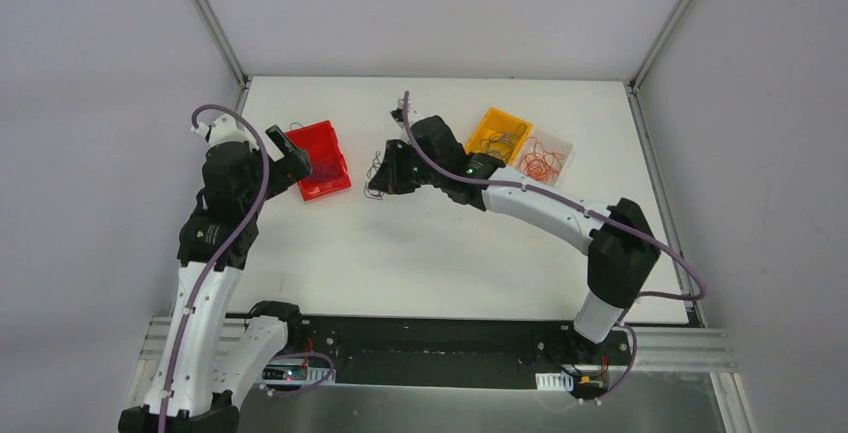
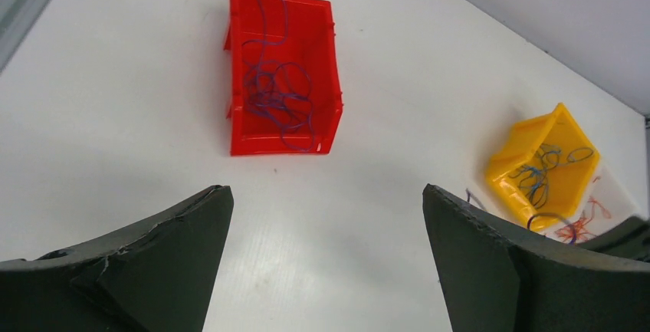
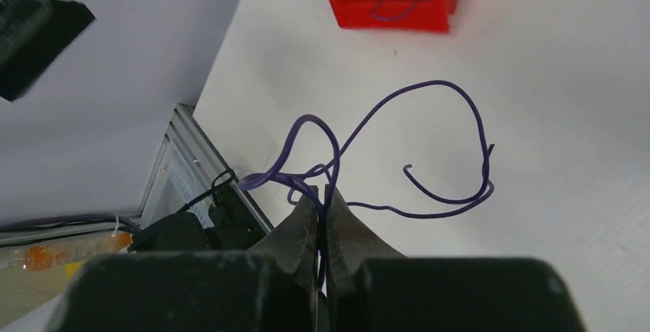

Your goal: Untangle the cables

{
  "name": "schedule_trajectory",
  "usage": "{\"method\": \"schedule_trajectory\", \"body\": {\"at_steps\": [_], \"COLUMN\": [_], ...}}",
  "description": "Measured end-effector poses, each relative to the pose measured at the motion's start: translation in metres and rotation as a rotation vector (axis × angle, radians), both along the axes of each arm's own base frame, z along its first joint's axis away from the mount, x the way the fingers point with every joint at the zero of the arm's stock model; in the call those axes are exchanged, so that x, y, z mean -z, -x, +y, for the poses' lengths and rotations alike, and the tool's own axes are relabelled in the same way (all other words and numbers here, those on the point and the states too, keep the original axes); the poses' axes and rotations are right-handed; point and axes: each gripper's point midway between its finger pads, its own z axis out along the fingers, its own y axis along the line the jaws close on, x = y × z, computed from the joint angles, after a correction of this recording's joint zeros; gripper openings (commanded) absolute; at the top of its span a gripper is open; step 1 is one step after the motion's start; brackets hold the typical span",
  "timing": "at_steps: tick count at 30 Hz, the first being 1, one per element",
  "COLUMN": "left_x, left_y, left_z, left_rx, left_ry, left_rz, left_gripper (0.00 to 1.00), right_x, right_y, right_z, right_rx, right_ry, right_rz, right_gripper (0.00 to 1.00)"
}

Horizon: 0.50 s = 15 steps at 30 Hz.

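My right gripper [image 3: 322,192] is shut on a thin curly dark purple-blue cable [image 3: 452,110], which loops out in front of the fingertips above the white table. In the top view the right gripper [image 1: 378,181] hangs over the table's middle, right of the red bin [image 1: 320,158], with the cable [image 1: 374,165] dangling beside it. My left gripper [image 2: 326,217] is open and empty above bare table, near the red bin [image 2: 244,129], which holds blue cables [image 2: 276,90]. A yellow bin [image 2: 515,156] holds more blue cables [image 2: 540,171].
A clear tray [image 1: 560,145] with orange-red wires [image 1: 540,163] sits right of the yellow bin [image 1: 490,125] at the back right. Grey walls and metal frame rails surround the white table [image 1: 440,253]. The left arm [image 1: 225,193] stands over the table's left edge.
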Motion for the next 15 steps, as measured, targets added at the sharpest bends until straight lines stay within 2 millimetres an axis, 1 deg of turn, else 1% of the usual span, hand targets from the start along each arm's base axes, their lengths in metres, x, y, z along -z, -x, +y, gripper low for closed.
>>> {"method": "schedule_trajectory", "body": {"at_steps": [3, 5, 7, 9, 11, 15], "left_x": [-0.004, -0.006, -0.009, -0.012, -0.01, 0.004], "left_y": [0.025, 0.039, 0.052, 0.061, 0.067, 0.075], "left_z": [0.01, 0.018, 0.027, 0.035, 0.042, 0.054], "left_rx": [-0.007, -0.026, -0.052, -0.077, -0.099, -0.137], "left_ry": [-0.059, -0.098, -0.138, -0.174, -0.207, -0.259], "left_rz": [-0.003, -0.005, -0.015, -0.028, -0.027, 0.014], "left_gripper": [0.99, 0.99, 0.99, 0.99, 0.99, 0.99], "right_x": [-0.016, -0.023, -0.022, -0.017, -0.008, 0.016], "right_y": [-0.006, -0.011, -0.018, -0.025, -0.034, -0.053], "right_z": [0.029, 0.047, 0.063, 0.076, 0.092, 0.122], "right_rx": [-0.025, -0.023, -0.006, 0.023, 0.058, 0.116], "right_ry": [-0.029, -0.034, -0.027, -0.008, 0.013, 0.054], "right_rz": [-0.044, -0.077, -0.113, -0.143, -0.174, -0.228], "right_gripper": [0.0, 0.0, 0.0, 0.0, 0.0, 0.0]}}
